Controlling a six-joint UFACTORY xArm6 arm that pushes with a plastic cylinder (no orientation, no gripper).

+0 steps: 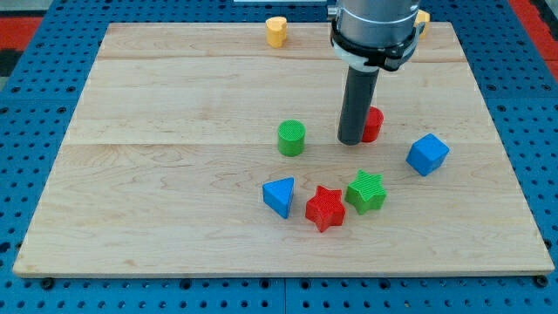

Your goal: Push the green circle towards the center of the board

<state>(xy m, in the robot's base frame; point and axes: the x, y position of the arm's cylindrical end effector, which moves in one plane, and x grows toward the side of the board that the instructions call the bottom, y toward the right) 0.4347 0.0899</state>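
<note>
The green circle (291, 138) stands a little above the board's middle. My tip (351, 140) is down on the wooden board (174, 174), to the right of the green circle with a gap between them. A red block (374, 125) sits right behind the tip on its right side, partly hidden by the rod. It appears to touch the rod.
A blue triangle (279, 195), a red star (325, 208) and a green star (366, 192) cluster below the green circle. A blue cube (427, 154) lies at the right. A yellow block (276, 31) sits at the top edge; another yellow block (423, 19) is mostly hidden by the arm.
</note>
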